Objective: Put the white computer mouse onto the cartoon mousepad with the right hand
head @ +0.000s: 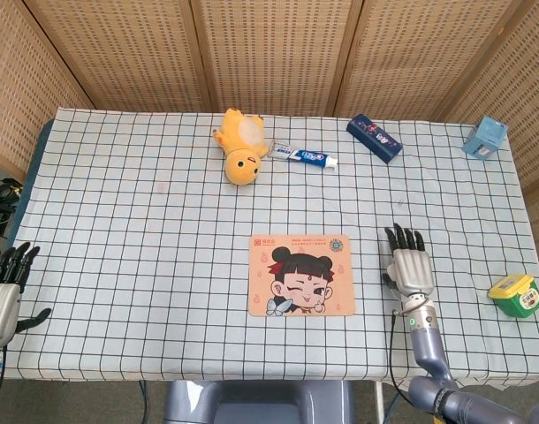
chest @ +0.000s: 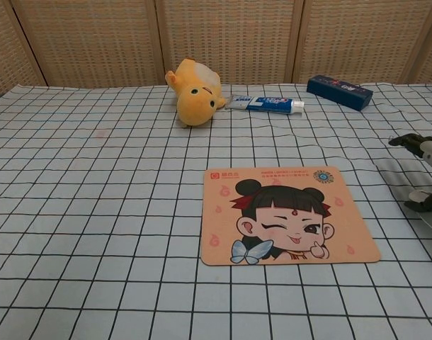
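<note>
The cartoon mousepad (head: pixel 300 275) (chest: pixel 287 214) lies flat near the table's front edge, with nothing on it. My right hand (head: pixel 409 269) hovers palm down just right of the pad, apart from it, with its fingers straight and spread. In the chest view only its dark fingertips (chest: pixel 407 140) and thumb (chest: pixel 423 204) show at the right edge. A white mouse shows partly under my right hand; the rest of it is hidden. My left hand (head: pixel 4 296) hangs open off the table's left front corner and holds nothing.
A yellow plush toy (head: pixel 239 146), a toothpaste tube (head: pixel 305 157) and a dark blue box (head: pixel 374 139) lie along the back. A light blue box (head: pixel 485 138) stands at the back right, and a yellow-lidded jar (head: pixel 516 295) at the right edge near my right hand.
</note>
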You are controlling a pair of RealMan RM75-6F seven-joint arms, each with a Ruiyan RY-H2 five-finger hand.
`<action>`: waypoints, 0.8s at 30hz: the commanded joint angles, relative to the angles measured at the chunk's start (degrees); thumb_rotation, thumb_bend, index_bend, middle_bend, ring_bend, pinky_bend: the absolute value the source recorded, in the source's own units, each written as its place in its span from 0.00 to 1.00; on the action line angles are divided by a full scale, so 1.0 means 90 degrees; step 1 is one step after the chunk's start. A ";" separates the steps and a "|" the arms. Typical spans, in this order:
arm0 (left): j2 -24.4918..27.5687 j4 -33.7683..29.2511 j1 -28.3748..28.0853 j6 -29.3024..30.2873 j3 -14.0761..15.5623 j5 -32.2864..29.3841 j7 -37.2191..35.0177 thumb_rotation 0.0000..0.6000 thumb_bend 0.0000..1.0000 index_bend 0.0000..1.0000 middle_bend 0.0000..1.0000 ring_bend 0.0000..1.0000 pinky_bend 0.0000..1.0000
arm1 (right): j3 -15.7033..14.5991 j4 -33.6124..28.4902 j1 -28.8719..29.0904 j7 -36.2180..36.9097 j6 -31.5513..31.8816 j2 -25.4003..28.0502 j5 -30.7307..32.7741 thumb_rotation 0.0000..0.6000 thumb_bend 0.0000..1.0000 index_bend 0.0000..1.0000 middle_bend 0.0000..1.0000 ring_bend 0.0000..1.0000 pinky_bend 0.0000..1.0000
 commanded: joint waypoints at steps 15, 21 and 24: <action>-0.0054 -0.0004 -0.0010 0.0000 0.0014 0.0024 0.0097 1.00 0.00 0.00 0.00 0.00 0.00 | 0.0397 0.0143 0.0276 -0.0778 -0.0108 0.0007 0.0952 1.00 0.44 0.04 0.00 0.00 0.00; -0.0050 -0.0009 -0.0014 -0.0002 0.0015 0.0031 0.0087 1.00 0.00 0.00 0.00 0.00 0.00 | 0.0485 0.0171 0.0331 -0.0872 -0.0164 0.0091 0.1191 1.00 0.44 0.04 0.00 0.00 0.00; -0.0047 -0.0013 -0.0013 -0.0002 0.0018 0.0033 0.0086 1.00 0.00 0.00 0.00 0.00 0.00 | 0.0499 0.0201 0.0350 -0.0916 -0.0209 0.0124 0.1304 1.00 0.44 0.04 0.00 0.00 0.00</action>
